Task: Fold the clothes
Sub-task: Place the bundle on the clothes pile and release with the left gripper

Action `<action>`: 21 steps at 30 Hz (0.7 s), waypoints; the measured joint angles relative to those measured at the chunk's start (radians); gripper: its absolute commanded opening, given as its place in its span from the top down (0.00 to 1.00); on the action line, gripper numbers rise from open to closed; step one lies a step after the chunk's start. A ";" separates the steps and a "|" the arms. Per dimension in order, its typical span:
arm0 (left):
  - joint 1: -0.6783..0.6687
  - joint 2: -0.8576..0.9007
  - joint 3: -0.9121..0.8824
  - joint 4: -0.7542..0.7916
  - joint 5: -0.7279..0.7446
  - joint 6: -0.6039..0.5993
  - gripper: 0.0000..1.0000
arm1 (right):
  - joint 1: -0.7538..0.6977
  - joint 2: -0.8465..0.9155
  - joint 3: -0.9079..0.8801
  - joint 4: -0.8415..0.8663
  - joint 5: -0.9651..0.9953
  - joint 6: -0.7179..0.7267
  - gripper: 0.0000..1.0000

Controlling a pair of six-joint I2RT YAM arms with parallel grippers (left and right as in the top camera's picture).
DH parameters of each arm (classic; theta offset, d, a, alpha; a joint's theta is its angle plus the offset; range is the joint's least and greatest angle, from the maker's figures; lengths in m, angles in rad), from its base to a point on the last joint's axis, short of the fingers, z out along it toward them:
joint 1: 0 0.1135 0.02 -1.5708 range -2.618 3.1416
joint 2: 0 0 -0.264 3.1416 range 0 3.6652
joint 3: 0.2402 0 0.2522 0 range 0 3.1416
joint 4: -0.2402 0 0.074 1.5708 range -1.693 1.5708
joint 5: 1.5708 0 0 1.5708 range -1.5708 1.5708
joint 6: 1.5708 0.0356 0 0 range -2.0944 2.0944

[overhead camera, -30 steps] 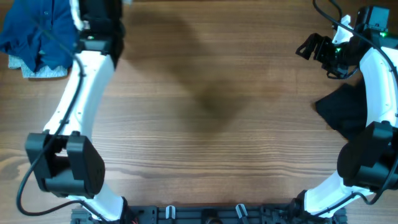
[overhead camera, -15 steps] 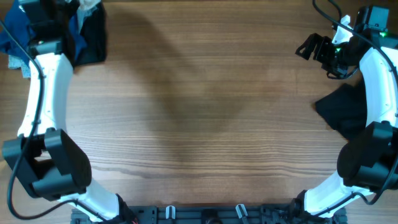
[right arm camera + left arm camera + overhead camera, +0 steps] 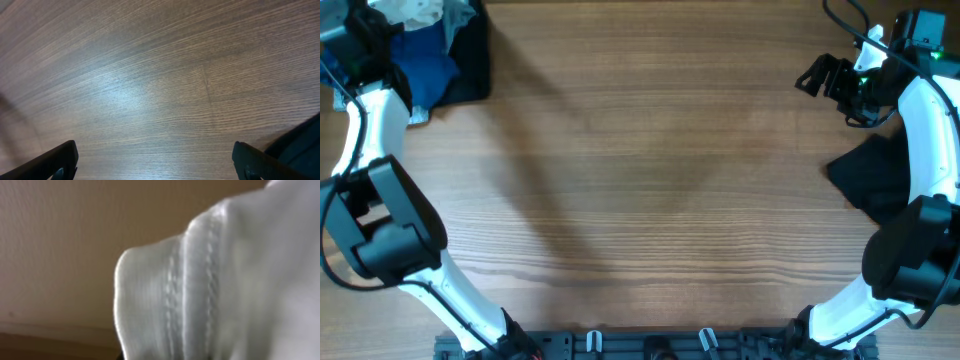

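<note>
Nothing's folded yet: your left fingers pinch the shirt [image 3: 210, 280] above the pile [image 3: 425, 65]; right fingers [image 3: 55, 157] spread over the table [image 3: 650, 180], black garment [image 3: 870, 175] untouched.

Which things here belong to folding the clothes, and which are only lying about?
For the job: white garment, blue garment, left black garment, right black garment.
Not for the job: wooden table, black rail at the near edge.

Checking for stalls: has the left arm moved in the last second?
Yes. The left arm swung leftward across the table toward the clothes at the far-left corner.
</note>
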 measured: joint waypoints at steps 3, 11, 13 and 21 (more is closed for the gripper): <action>0.010 0.023 0.000 0.035 0.009 0.005 0.96 | 0.000 0.000 0.000 0.000 0.000 0.000 0.01; 0.045 0.031 0.002 -0.048 -0.043 0.008 0.96 | 0.001 0.000 0.000 0.002 0.000 0.010 0.00; 0.048 0.031 0.004 -0.139 -0.090 0.009 0.96 | 0.001 0.000 0.000 0.003 0.000 0.012 0.00; 0.047 0.031 0.015 -0.652 -0.194 0.002 0.00 | 0.001 0.000 0.000 0.026 0.000 0.016 0.01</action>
